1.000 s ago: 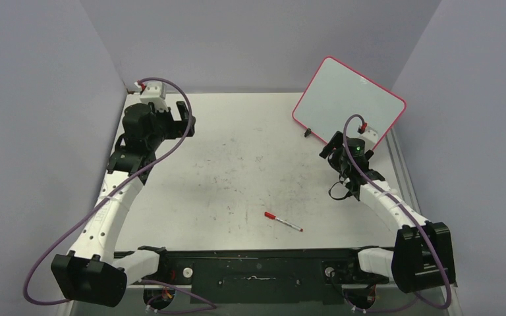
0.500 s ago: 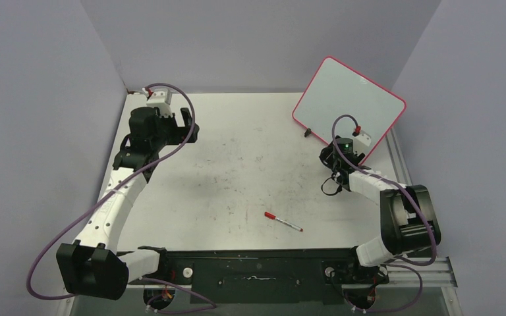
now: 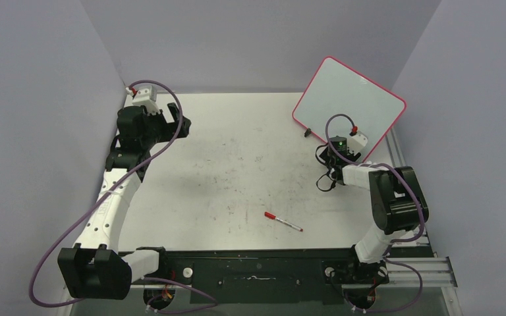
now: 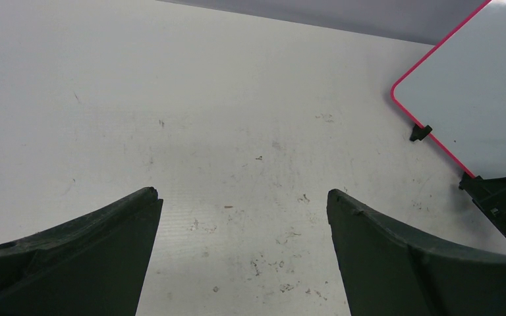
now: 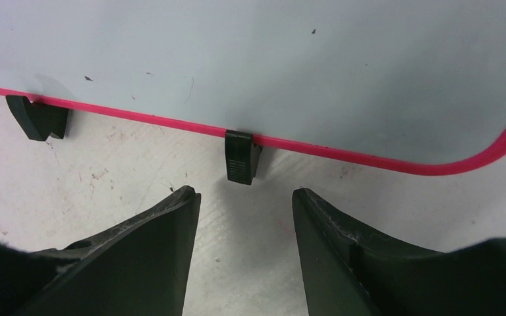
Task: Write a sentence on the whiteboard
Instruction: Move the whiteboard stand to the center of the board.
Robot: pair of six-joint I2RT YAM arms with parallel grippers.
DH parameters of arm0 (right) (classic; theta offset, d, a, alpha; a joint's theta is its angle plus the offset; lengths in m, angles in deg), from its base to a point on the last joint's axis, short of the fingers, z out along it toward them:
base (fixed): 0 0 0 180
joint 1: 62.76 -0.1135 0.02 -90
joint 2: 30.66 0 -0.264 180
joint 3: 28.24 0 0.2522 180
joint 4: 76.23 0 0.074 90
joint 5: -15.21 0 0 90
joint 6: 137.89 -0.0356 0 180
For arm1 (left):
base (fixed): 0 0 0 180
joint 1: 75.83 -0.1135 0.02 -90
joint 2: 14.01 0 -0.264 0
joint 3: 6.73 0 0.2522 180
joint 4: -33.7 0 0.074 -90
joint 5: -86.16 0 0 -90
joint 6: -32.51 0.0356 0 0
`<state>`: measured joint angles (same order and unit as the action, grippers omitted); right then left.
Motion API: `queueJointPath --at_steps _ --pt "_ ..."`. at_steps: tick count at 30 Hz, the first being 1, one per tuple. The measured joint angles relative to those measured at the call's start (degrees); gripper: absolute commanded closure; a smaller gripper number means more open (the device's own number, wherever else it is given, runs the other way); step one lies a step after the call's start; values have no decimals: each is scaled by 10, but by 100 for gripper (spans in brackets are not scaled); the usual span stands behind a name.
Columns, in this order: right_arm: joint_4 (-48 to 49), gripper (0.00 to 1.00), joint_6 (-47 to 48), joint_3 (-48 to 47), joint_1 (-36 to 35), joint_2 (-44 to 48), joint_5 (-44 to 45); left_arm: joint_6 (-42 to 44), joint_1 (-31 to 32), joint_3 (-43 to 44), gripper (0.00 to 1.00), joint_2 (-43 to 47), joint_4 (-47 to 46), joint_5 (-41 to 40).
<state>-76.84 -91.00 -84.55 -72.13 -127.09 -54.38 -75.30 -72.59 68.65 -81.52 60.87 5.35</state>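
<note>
Plain grey walls [image 3: 257,39] closed round the scuffed white surface [image 3: 237,164]. The whiteboard [image 3: 349,95] stood blank at upper right of the overhead view. I judged a nudge at its black clip foot [image 5: 240,156] could tip or skid it: that foot sat just ahead of my right hand [image 5: 244,192], partly open, empty. The marker [image 3: 282,222] lay lower centre, well apart. My left hand [image 4: 242,194] gaped wide, empty.

The white bench [image 3: 237,178] is scuffed, with faint dark and reddish marks [image 3: 257,161] scattered across its middle. At its far right corner the whiteboard [image 3: 349,92] rests on black clip feet [image 5: 240,155]. A marker [image 3: 283,222] with a red cap lies flat near the near edge, right of centre, well apart from the whiteboard.
</note>
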Motion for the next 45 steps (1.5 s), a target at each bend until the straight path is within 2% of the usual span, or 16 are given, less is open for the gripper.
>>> queueJointPath --at_steps 11,22,30,32,33,45 --pt "10 55 -1 -34 0 -47 26 -9 -4 0 4 0 0 14" --pt "11 62 -12 -41 0 -56 45 -11 -4 0 4 0 0 18" --pt "19 83 -10 -44 0 -67 52 -12 -4 0 4 0 0 19" --pt "18 93 -8 -44 -1 -68 53 -12 -4 0 4 0 0 20" --pt "17 94 -7 -44 -1 -68 54 -12 -4 0 4 0 0 20" --pt "24 95 34 -43 0 -67 29 -12 -4 0 4 -1 0 24"
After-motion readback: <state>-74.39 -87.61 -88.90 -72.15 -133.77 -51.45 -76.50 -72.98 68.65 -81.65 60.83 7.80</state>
